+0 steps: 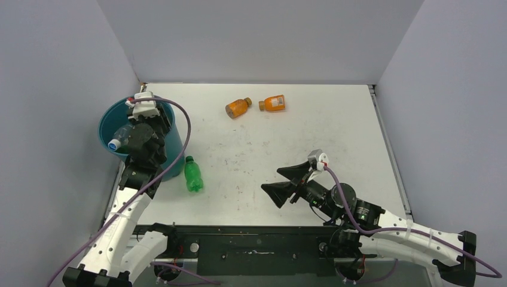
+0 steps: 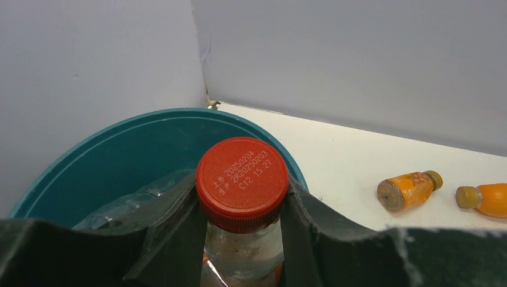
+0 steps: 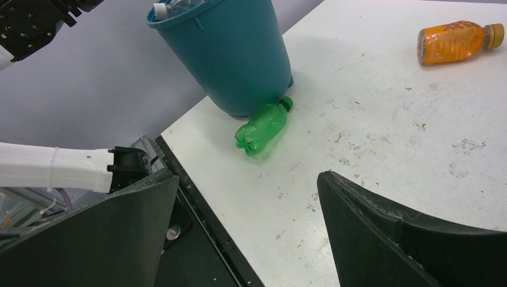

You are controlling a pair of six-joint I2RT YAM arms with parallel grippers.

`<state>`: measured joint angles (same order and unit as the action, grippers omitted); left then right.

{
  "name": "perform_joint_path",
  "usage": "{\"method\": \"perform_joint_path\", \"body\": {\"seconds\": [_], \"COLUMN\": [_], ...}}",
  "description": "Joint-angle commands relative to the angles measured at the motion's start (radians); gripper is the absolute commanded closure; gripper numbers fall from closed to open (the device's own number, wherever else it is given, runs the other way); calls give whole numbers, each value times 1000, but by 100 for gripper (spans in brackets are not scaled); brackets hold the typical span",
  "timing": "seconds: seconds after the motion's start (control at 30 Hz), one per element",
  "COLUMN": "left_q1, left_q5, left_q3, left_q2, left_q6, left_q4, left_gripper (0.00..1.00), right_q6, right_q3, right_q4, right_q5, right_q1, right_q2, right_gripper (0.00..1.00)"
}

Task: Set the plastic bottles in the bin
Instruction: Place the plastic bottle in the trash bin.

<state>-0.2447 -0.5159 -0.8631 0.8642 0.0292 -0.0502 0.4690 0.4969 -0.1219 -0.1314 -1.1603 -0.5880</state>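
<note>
The bin (image 1: 175, 146) stands at the table's (image 1: 335, 131) left edge, with the green bottle (image 1: 192, 174) lying just beside its base. Above the bin's rim, the left gripper (image 2: 242, 209) pinches a red-capped bottle (image 2: 242, 176) by the neck. The right gripper (image 1: 287, 183), fingers spread wide, hovers over open white tabletop at lower centre. An orange bottle (image 1: 238, 107) and a second orange bottle (image 1: 273, 103) lie at upper centre.

The top camera looks down from above and behind the near edge, taking in the whole desk (image 1: 311, 149) out to the far wall (image 1: 257, 36). The left wrist camera sits close over the bin (image 2: 119, 155) at the left, facing far and right. The right wrist camera hangs low near the middle, facing left. All three catch the bin and an orange bottle (image 1: 238, 107). The top and right wrist views also share the green bottle (image 3: 262, 127).
</note>
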Motion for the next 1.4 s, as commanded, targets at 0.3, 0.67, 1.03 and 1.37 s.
{"method": "perform_joint_path", "body": {"seconds": [0.3, 0.67, 1.03, 1.37], "left_q1": [73, 74, 74, 52], "left_q5": [-146, -166, -157, -225], "left_q3": [-19, -58, -129, -158], "left_q2": [-115, -131, -66, -263], "left_q6": [-171, -157, -171, -163], "left_q4": [251, 104, 17, 122], "left_gripper": [68, 86, 38, 25], "right_q6": [16, 26, 8, -7], "right_q3": [23, 6, 17, 28], "right_q4": [-80, -91, -95, -129], "right_q5": [28, 26, 13, 28], "right_q1": [-10, -10, -9, -9], "right_q2": [-38, -22, -47, -114], "right_gripper": [10, 10, 10, 10]}}
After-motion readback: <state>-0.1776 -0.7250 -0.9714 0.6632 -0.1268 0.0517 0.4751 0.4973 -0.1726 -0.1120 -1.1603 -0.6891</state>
